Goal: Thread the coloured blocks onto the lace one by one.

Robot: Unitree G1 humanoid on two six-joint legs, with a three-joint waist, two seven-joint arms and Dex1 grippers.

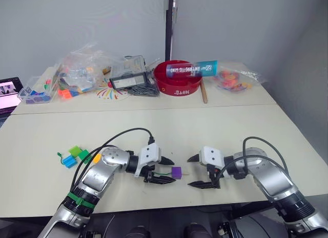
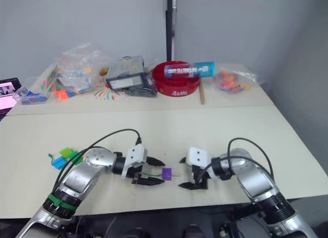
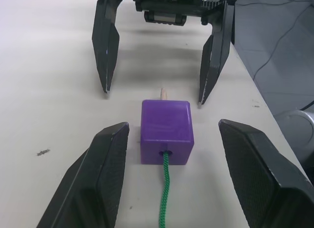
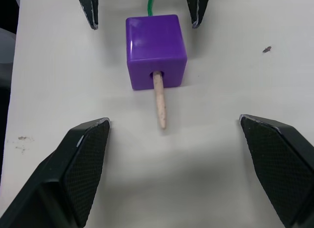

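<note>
Here both claws gape empty, left claw (image 1: 165,171) and right claw (image 1: 197,171) flanking purple block (image 1: 176,172).

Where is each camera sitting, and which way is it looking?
Left eye view: on the head, looking forward and down at the table; both arms show, with the left gripper and right gripper open around the purple block.
Right eye view: beside it on the head, same scene.
Left wrist view: on the left wrist, looking along its own fingers at the purple block and green lace; the right gripper faces it.
Right wrist view: on the right wrist, looking back at the same block and the lace's pale tip.
All four share the purple block.
</note>
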